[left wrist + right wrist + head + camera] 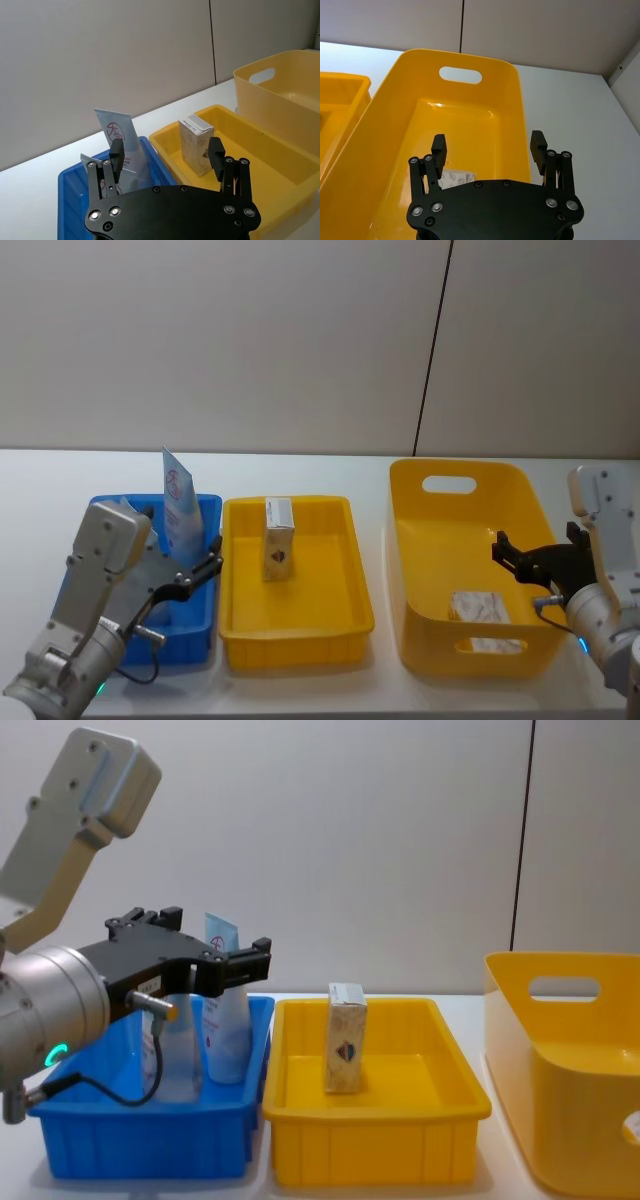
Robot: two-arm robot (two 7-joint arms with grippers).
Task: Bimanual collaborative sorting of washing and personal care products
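The place looks like a robot lab or test cell. A bare white table (40, 480) stands against plain grey wall panels (220, 340). A blue tray (185, 645), yellow tray (300, 625) and yellow tub (430, 620) sit in a row, left to right. The left gripper (213, 565) is above the blue tray, the right gripper (505, 550) at the tub.

— How is the left arm placed?
— It reaches forward on the robot's left with the wrist tilted upward. The left gripper (210, 558) has its fingers spread wide and is empty.
— And the right arm?
— It is low at the right edge. The right gripper (499, 548) points inward to the left, fingers parted and empty.
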